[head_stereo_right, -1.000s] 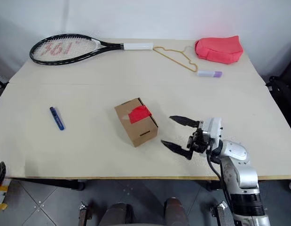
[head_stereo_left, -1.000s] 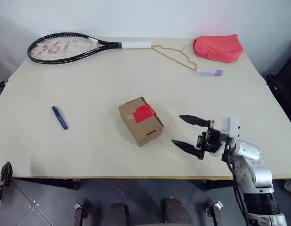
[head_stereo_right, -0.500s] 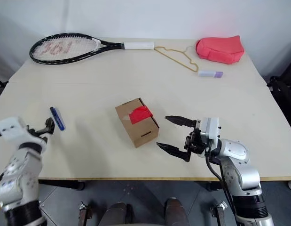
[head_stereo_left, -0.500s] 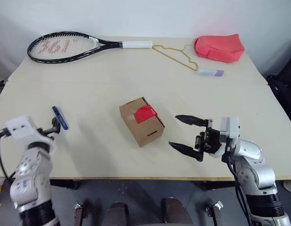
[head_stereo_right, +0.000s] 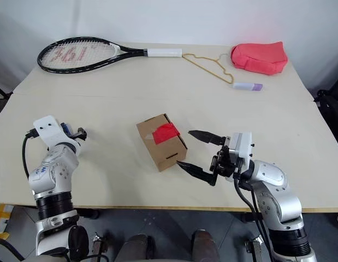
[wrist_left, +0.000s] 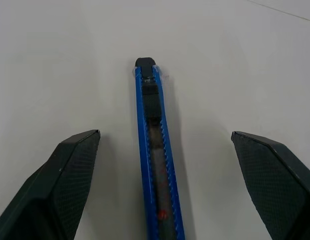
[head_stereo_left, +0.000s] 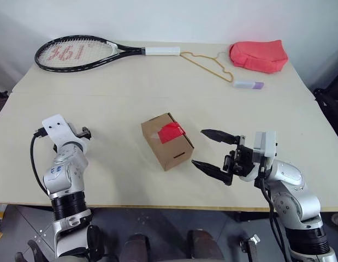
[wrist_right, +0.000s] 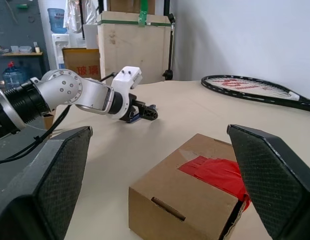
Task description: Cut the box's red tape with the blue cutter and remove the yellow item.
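Near the table's front edge, the right gripper hangs with its two black fingers spread wide and empty, pointing at the box, which sits about mid-table just beside it, the red tape wrinkled across its top. Toward the front left corner, the left gripper hovers low, fingers equally wide, straddling the blue cutter without touching it. Along the far edge lie a tennis racket, a wire hanger, a red pouch and a white-and-purple tube.

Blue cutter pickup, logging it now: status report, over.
Left gripper open, straddling the blue cutter on the table. Right gripper open beside the box. Red tape intact. Nothing blocking.
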Action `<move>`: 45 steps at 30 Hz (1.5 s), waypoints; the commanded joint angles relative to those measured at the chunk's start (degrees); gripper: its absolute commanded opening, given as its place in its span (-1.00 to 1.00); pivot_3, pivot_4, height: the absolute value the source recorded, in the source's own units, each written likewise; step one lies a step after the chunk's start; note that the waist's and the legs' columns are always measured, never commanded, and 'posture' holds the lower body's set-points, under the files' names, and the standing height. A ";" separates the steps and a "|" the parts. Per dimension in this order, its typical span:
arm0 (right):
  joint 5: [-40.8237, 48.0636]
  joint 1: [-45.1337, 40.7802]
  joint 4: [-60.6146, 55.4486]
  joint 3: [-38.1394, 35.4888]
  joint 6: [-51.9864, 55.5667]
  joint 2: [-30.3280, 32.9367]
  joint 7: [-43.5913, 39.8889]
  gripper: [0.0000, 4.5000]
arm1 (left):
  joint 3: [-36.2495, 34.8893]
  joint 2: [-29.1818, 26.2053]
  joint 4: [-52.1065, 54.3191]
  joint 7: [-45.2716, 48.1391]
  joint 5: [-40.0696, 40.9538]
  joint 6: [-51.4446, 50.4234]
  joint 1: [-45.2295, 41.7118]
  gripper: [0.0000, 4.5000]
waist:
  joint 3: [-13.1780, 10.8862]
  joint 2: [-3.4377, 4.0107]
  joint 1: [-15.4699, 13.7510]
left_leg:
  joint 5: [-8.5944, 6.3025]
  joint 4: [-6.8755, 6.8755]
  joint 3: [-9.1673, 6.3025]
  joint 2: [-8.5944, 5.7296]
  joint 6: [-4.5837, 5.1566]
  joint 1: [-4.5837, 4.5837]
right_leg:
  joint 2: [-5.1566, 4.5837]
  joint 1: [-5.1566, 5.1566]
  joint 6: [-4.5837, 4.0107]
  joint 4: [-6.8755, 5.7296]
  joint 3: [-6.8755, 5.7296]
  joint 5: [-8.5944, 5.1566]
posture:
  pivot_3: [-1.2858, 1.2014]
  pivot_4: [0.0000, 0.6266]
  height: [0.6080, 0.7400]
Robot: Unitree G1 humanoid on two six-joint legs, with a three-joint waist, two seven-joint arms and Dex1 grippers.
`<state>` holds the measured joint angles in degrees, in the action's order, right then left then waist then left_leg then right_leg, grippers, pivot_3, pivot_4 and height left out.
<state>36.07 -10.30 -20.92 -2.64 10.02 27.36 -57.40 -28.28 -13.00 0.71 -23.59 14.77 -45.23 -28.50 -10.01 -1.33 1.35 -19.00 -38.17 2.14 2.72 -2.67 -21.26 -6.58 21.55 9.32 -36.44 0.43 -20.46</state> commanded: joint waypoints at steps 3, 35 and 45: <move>1.12 0.44 -2.97 -0.84 -0.64 -0.66 1.86 1.00 | -2.11 3.29 2.64 -2.09 -0.31 -4.94 4.52 0.74 | 0.07 0.12 0.18 | 0.00 0.03 0.01 0.00 -0.01 0.05 | 0.00 0.00 0.00 -0.01 0.00 0.00 | 0.03 -0.52 1.00; 5.43 7.49 -12.72 -3.27 8.16 12.15 -0.61 1.00 | 15.26 -36.38 19.16 90.88 8.81 33.50 37.03 -0.80 | -0.08 0.50 -1.39 | -0.16 0.13 0.18 0.06 0.06 -0.03 | -0.02 -0.07 -0.34 0.75 -0.19 -0.12 | 0.03 -0.52 1.00; -4.78 19.42 -16.28 -1.90 11.53 23.18 0.98 0.09 | 41.06 -29.26 10.26 88.67 -8.59 37.20 16.31 -0.80 | -0.11 0.44 -1.92 | -0.20 0.03 0.30 0.08 0.25 -0.02 | 0.04 -0.07 -0.47 0.64 -0.20 -0.19 | 0.03 -0.52 1.00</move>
<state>32.23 8.91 -34.47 -4.57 22.22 51.25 -58.01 9.60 -42.90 11.86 65.72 9.31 -7.60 -10.82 -10.12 -0.89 -0.57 -19.20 -38.23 2.45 2.79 -2.42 -21.27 -6.55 21.51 8.91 -35.91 0.23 -20.62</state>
